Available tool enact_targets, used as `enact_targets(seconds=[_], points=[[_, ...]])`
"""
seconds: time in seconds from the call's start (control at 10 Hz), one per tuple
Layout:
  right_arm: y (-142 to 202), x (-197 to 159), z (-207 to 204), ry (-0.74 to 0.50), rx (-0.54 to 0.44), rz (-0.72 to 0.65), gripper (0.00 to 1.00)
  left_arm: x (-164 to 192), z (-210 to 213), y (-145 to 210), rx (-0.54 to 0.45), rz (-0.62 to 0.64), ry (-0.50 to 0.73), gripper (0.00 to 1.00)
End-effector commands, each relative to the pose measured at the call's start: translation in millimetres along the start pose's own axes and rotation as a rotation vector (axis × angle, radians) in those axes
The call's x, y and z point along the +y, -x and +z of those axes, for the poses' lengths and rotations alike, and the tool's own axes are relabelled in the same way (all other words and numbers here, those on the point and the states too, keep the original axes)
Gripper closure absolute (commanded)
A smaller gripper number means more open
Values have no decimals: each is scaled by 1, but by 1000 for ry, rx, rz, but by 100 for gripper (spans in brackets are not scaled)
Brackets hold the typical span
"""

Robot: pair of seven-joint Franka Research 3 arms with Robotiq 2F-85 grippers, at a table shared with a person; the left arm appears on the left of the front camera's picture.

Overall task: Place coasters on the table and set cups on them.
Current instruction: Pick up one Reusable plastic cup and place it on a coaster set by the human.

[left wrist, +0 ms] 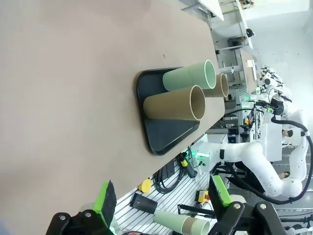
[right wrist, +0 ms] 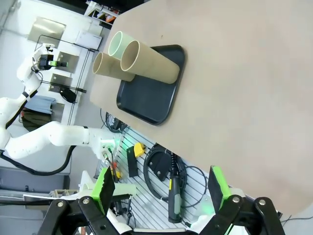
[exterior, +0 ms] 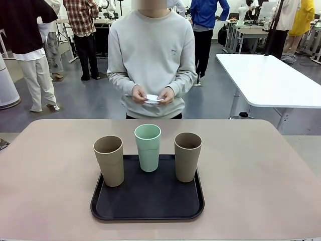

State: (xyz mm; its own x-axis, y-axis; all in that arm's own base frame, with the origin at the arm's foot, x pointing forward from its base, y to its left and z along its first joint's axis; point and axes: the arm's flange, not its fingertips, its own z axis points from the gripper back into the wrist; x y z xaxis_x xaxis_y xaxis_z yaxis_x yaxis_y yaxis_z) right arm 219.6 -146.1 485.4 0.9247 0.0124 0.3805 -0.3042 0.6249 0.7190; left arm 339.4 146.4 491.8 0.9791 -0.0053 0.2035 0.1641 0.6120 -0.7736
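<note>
Three cups stand upright on a black tray point(exterior: 148, 208) on the beige table point(exterior: 45, 170): a brown-tan cup point(exterior: 109, 160) on the left, a mint green cup point(exterior: 148, 147) at the back middle, and a second brown-tan cup point(exterior: 187, 156) on the right. The person at the far side holds the white coasters point(exterior: 152, 99) in both hands at waist height. My left gripper point(left wrist: 164, 205) is open, off the table's edge, with the cups point(left wrist: 176, 103) far ahead. Likewise my right gripper point(right wrist: 161, 188) is open and empty, far from the cups point(right wrist: 146, 61).
A white table point(exterior: 271, 80) stands at the back right. Other people stand in the background. Below the table edge, the wrist views show cables, spare cups point(left wrist: 183, 223) and the other arm's base point(right wrist: 58, 137). Bare tabletop lies on either side of the tray.
</note>
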Motion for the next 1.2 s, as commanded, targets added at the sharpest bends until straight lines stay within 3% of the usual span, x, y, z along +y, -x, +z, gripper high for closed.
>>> enact_targets(seconds=[0.0, 1.1], points=[[-1, 0, 0, 4, -1, -9, 0, 4, -3, -3, 11, 8, 3, 0], [-1, 0, 0, 4, -1, -9, 0, 4, -3, -3, 11, 8, 3, 0]])
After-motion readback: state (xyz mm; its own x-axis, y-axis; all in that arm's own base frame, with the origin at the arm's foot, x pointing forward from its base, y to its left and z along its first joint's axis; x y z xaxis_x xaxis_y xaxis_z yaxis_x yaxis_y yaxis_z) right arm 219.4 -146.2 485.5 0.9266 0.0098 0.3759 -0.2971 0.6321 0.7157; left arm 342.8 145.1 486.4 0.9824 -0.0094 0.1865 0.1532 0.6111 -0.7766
